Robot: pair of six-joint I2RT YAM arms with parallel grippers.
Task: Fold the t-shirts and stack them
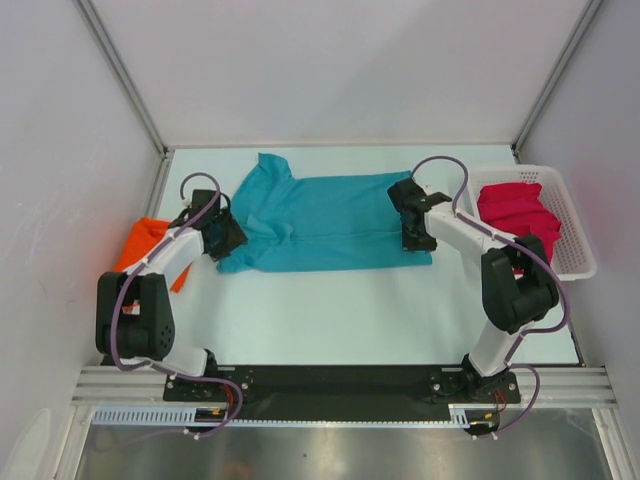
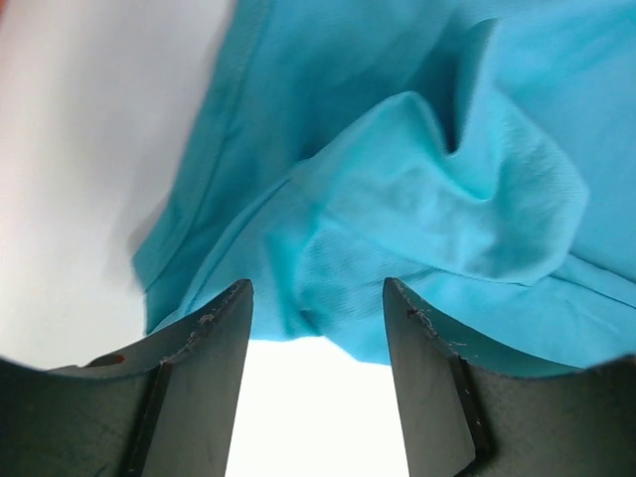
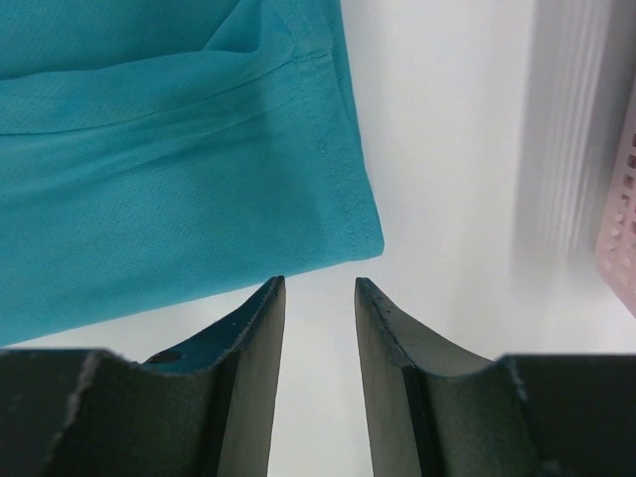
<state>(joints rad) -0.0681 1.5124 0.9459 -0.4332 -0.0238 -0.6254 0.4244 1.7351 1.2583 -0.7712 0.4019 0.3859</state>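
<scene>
Teal t-shirt [image 1: 330, 220]: sleeve lay bunched | left pincer [image 2: 318, 288] open, empty | right pincer [image 3: 320, 283] half-open, empty, beside hem | likely needed: taut corners

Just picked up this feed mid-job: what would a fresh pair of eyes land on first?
The teal t-shirt spread across the middle of the table, with open jaws at its left and right ends, neither holding it. Next, the magenta shirt bunched in the white basket at far right, and the orange shirt lying at the left edge.
</scene>
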